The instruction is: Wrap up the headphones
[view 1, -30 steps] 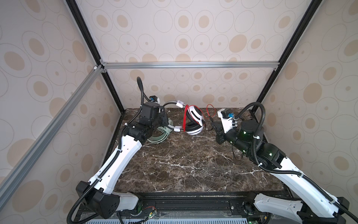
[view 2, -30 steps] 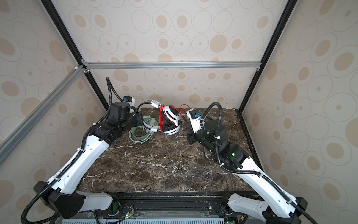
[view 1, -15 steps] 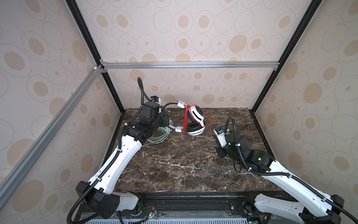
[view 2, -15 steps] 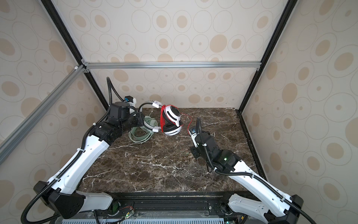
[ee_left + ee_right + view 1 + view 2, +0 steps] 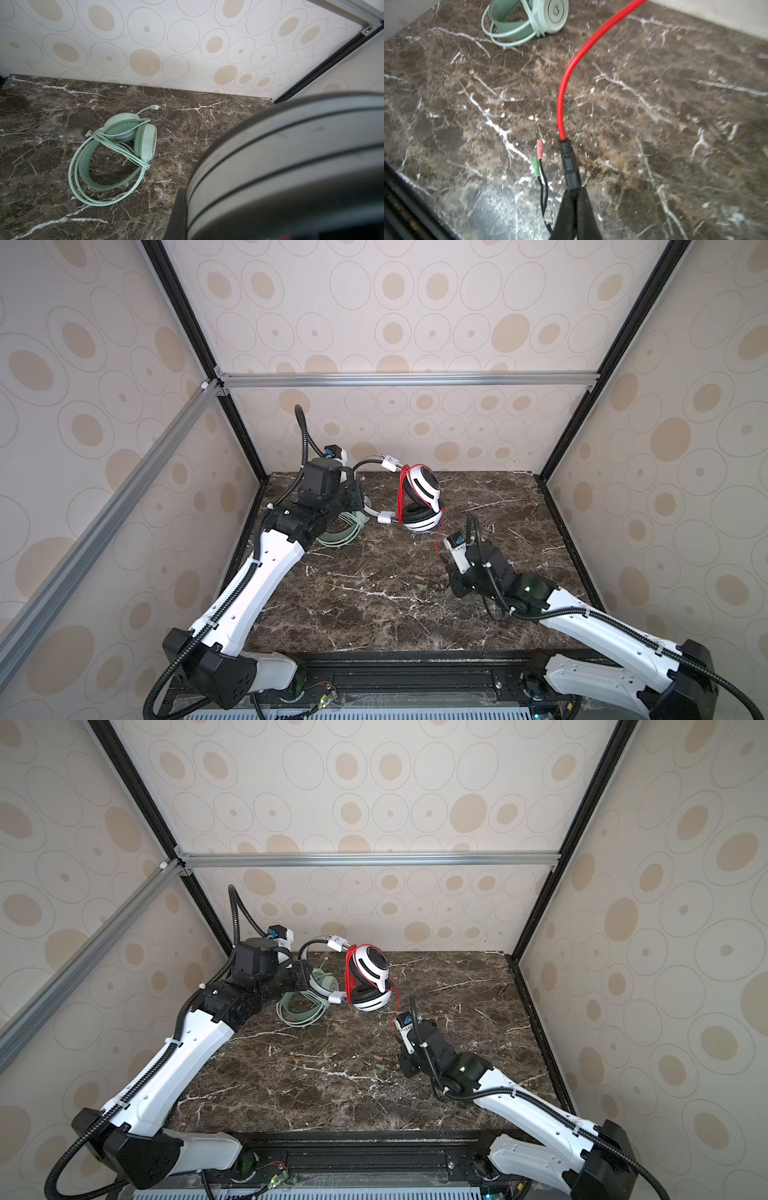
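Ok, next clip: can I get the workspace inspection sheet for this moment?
Surface: dark veined marble tabletop.
Job's things: mint-green headset lies flat at back left; white-and-black headset is up in the air, held by its grey headband.
Clutter: nothing seen.
Grippers: left gripper jaws shut on the headband; right gripper jaws shut on the black plug.
Cables: red cable loops round the ear cups, tail running to the right gripper; pink and green plugs beside it; pale green cable wound round its headset.
Surroundings: circle-patterned walls, aluminium frame bar.
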Controlling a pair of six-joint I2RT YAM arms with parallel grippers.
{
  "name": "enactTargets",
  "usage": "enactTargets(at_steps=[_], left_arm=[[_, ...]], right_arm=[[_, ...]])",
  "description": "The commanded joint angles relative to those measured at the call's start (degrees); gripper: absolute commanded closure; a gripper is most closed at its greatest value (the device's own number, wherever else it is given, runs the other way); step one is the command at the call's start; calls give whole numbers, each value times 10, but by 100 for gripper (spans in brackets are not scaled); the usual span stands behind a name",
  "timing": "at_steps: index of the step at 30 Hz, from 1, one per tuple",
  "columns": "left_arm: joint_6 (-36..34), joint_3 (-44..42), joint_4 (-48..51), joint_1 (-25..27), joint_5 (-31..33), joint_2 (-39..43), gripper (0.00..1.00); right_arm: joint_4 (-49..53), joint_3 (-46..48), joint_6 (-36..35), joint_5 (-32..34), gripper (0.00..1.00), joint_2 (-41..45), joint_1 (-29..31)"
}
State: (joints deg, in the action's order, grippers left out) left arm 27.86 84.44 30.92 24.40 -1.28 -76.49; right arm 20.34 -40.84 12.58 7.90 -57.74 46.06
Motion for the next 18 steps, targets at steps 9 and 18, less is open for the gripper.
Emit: enactTargets(at_steps=[9,18], left_arm=[[32,4,-60,-9,-29,33,100],[32,5,-59,-9,-29,34,100]], right_arm=[[-24,59,68,-13,50,11,49],[-89,16,71,62,48,-77,48]])
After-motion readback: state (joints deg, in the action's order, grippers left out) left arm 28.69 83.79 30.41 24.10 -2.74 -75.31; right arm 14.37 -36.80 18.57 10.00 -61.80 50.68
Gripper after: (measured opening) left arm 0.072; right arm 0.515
